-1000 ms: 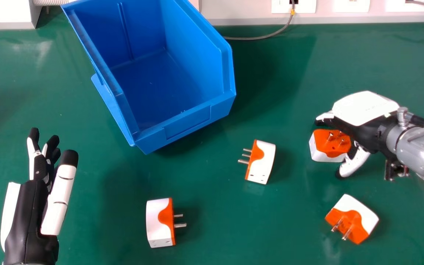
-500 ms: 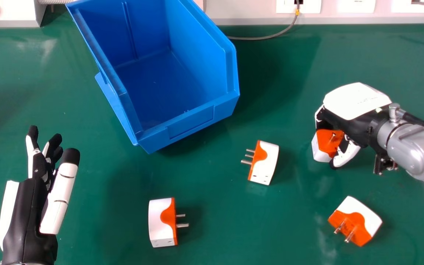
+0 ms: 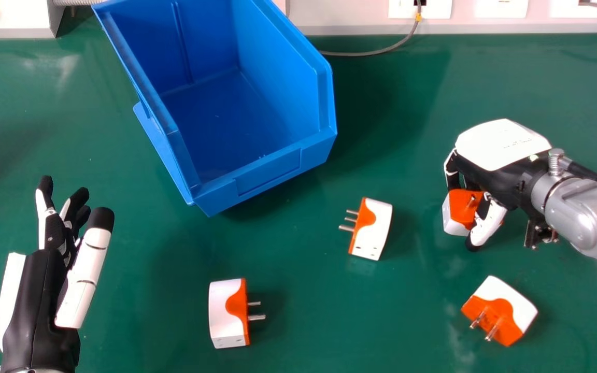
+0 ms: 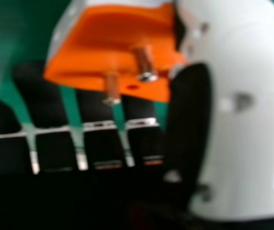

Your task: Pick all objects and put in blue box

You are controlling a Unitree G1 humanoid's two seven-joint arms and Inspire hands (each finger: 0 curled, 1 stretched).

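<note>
A boxy white-and-orange plastic plug adapter (image 3: 463, 203) is pinched by the right robot hand (image 3: 500, 147), well apart from the green counter's (image 3: 288, 243) far edge. The left robot hand (image 3: 39, 295) is held loosely spread.

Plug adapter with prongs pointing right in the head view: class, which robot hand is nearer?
Left. The left hand is to the view's left of the plug adapter; the right hand is farther off, up and to its right.

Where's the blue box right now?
Head view, top, left of centre: the blue box stands at the back of the green table, with the grey cable just right of it.
</note>
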